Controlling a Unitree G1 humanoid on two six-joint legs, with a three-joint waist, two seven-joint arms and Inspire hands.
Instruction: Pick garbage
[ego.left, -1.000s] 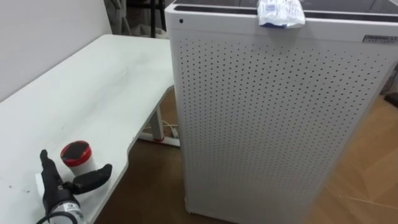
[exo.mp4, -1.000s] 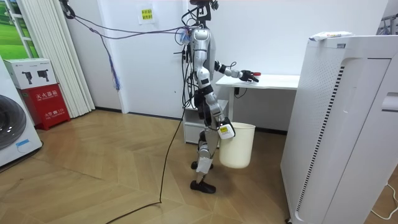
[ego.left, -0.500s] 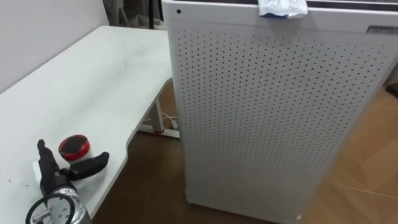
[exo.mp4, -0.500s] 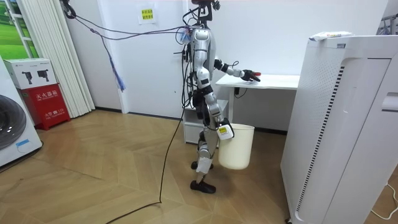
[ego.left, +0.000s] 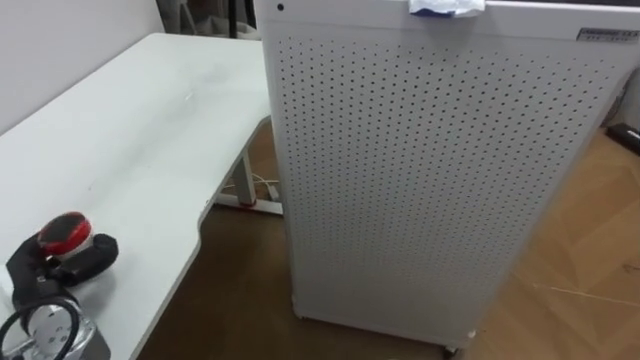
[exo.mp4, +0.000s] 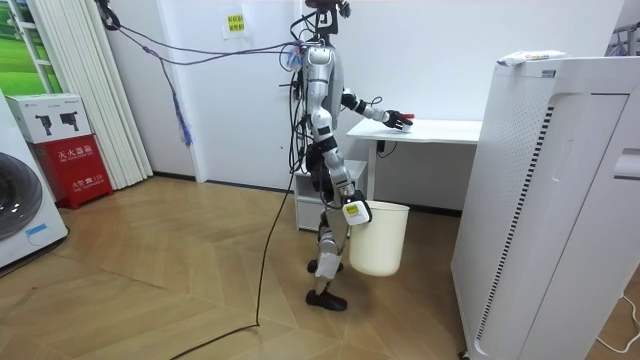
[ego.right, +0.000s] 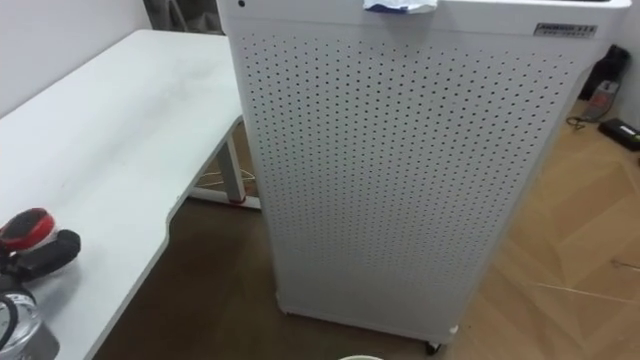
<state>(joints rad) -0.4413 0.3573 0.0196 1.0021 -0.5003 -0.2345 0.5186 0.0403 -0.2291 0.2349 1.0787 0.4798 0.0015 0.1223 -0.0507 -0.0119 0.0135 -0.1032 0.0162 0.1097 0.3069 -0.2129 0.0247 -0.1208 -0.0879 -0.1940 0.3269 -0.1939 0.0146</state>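
Observation:
A small white cup with a red lid (ego.left: 62, 232) is at the near corner of the white table (ego.left: 150, 130). My left hand (ego.left: 90, 258) is curled round it, thumb on the right side; the cup's body is mostly hidden. A crumpled white and blue wrapper (ego.left: 445, 7) lies on top of the tall white perforated appliance (ego.left: 420, 170) right of the table. In the room view I stand beside the table with my left hand (exo.mp4: 398, 121) over its edge. My right hand (exo.mp4: 350, 208) hangs low by my hip, holding the rim of a white bin (exo.mp4: 380, 240).
Brown wooden floor (ego.left: 580, 240) stretches between the table and the appliance and to the right. In the room view a red box (exo.mp4: 75, 165) and a washing machine (exo.mp4: 20, 215) stand at the room view's left. The table's leg (ego.left: 248, 190) stands close to the appliance.
My left hand has gone from straight beside the cup to curled round it and drawn back toward me. The eye view has shifted. The right hand with the bin swung slightly.

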